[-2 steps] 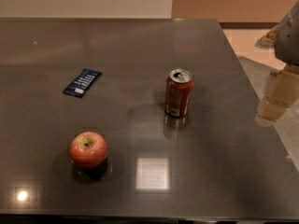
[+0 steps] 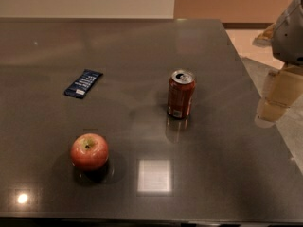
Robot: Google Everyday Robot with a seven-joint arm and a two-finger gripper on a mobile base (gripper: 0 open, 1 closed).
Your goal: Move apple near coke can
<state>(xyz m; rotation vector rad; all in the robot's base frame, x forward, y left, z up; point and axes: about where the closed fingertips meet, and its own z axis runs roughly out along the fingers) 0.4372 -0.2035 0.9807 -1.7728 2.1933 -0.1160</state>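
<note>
Three things rest on the dark, glossy table [image 2: 227,174]: a round red apple [image 2: 89,151] with a yellow patch by its stem at the front left, an upright red coke can [image 2: 181,94] with a silver top near the middle, and a flat dark blue snack wrapper [image 2: 83,83] farther back on the left. The apple and the coke can stand well apart. None has shifted since the earlier frame. My beige gripper [image 2: 277,100] hangs beside the table's right edge, where it was before; whether it is parted or closed I cannot tell.
</note>
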